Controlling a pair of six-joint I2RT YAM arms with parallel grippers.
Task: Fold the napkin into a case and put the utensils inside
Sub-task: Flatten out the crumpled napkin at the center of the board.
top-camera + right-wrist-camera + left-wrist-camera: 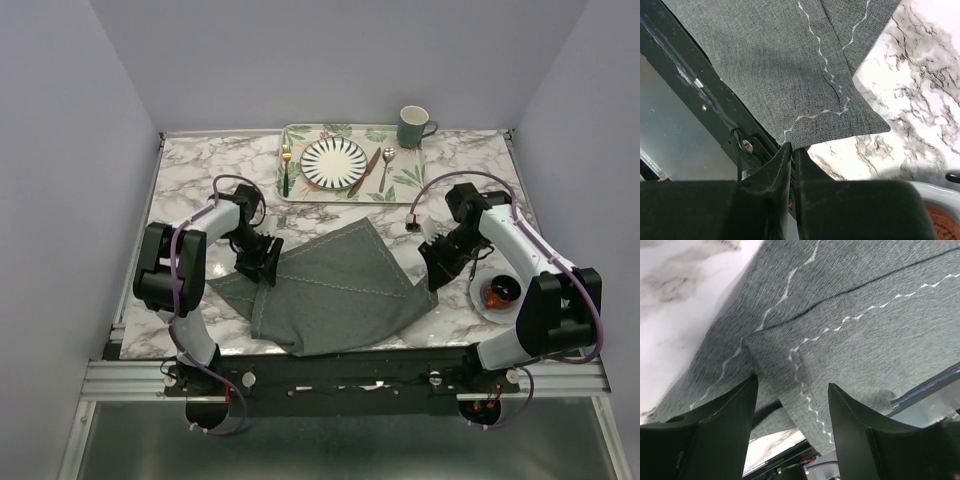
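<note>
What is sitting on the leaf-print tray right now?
The striped plate, fork on its left, knife and spoon on its right. The tray under the plate is uncovered.

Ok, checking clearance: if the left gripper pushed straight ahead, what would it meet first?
Probably the napkin: its stitched folded edge lies directly ahead of the open left gripper, though depth is unclear.

No lettering, label, brand mark, number or sign can be read in any of the three views.
</note>
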